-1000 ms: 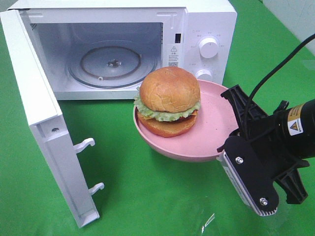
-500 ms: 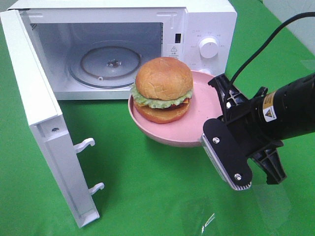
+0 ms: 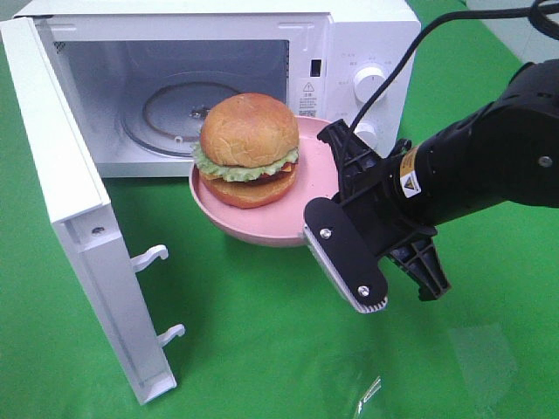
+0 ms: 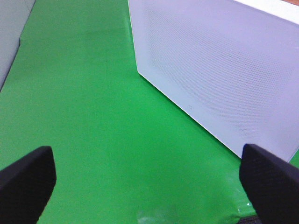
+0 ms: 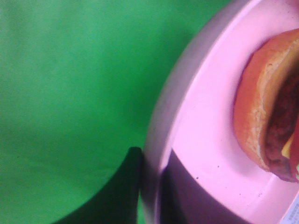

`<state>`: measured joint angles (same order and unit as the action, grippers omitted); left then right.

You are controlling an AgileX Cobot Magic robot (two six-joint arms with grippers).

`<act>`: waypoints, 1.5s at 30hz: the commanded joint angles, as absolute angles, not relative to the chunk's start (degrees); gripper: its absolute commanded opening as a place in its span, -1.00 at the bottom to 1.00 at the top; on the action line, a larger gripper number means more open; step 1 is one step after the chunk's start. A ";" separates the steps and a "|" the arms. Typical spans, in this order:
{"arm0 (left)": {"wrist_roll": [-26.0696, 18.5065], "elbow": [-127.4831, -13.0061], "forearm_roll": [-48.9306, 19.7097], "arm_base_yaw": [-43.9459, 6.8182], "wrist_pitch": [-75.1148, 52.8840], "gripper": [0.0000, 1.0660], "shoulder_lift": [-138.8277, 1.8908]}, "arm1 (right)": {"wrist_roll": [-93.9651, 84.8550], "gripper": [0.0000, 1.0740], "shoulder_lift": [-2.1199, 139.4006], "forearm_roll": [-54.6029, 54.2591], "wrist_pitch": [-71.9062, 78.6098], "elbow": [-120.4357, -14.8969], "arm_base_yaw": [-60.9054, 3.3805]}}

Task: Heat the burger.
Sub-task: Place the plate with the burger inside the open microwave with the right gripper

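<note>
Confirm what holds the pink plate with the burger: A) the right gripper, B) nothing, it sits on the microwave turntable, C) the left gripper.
A: the right gripper is shut on the rim of the pink plate, with the burger on it, outside the open microwave.

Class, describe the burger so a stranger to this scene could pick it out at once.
Find the white microwave with its door swung open. Just before its cavity is a shallow pink plate. The burger sits on it, the only food: golden-brown buns, frilly green lettuce, dark patty.
</note>
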<state>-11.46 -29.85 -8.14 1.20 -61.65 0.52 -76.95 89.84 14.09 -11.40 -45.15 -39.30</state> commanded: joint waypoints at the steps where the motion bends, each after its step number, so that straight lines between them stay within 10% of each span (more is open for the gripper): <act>1: -11.17 -29.74 -8.42 0.86 -61.54 0.87 1.32 | -76.43 -1.00 90.24 14.73 -6.42 -47.27 -40.34; 45: -11.17 -29.74 -8.42 0.86 -61.54 0.87 1.32 | -77.01 -1.00 109.43 11.23 -8.77 -70.02 -40.97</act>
